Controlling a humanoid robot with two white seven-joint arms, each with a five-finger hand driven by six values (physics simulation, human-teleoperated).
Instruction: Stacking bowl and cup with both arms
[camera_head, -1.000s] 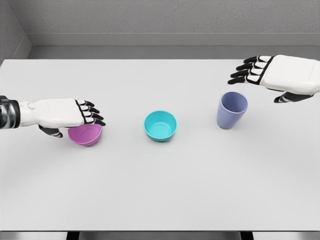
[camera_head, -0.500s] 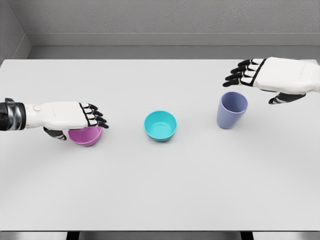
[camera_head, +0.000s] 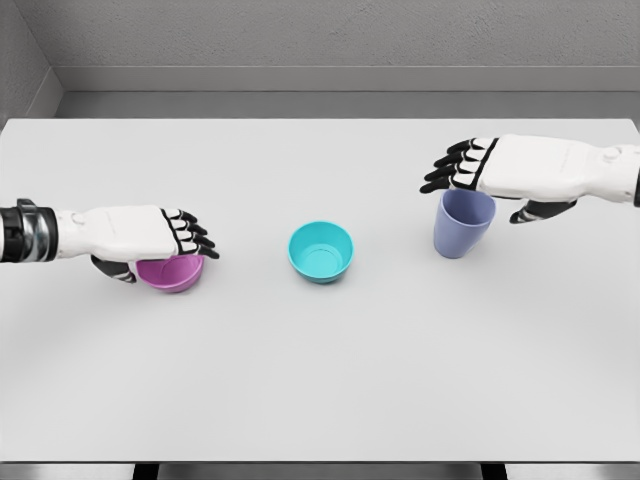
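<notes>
In the head view, the white bench (camera_head: 320, 380) carries three vessels in a row. The left hand (camera_head: 140, 235) lies over the pink bowl (camera_head: 172, 272) at the left, fingers (camera_head: 195, 238) extended flat across its rim, released. The teal bowl (camera_head: 321, 251) sits free in the middle. At the right, the right hand (camera_head: 505, 170) hovers over the purple cup (camera_head: 463, 221), its fingers stretched out, gripping nothing.

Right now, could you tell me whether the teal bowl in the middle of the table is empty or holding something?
Empty. The teal bowl sits upright with its opening facing up, and only its bare inner surface shows; nothing is stacked in it.
</notes>
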